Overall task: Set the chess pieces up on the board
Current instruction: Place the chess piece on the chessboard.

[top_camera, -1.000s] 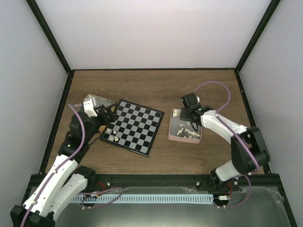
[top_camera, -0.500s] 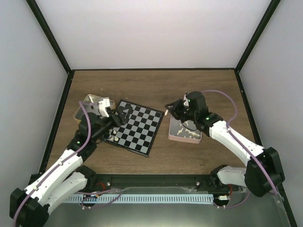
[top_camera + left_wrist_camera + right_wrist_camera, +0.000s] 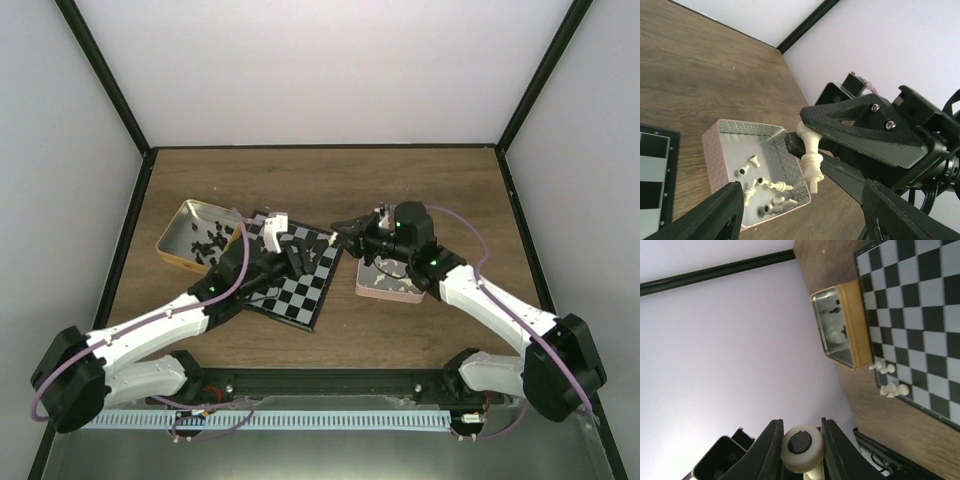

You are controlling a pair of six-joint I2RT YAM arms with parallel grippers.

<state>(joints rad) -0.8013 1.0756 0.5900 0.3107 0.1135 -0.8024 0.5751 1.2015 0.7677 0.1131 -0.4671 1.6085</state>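
The right gripper (image 3: 343, 231) has its jaws clamped on a cream-white chess piece (image 3: 810, 156), held aloft near the board's (image 3: 312, 292) 2 o'clock corner. The left gripper (image 3: 300, 260) hovers over the board, jaws spread wide, holding nothing.

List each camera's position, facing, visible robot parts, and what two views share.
Top external: above and behind the arms, looking down at the board, gold tin, pink tin; both arms show.
Left wrist: faces the right gripper and pink tin; own open fingers below.
Right wrist: faces the board and gold tin; own fingers grip a cream chess piece.
Shared: both wrist views show that piece.
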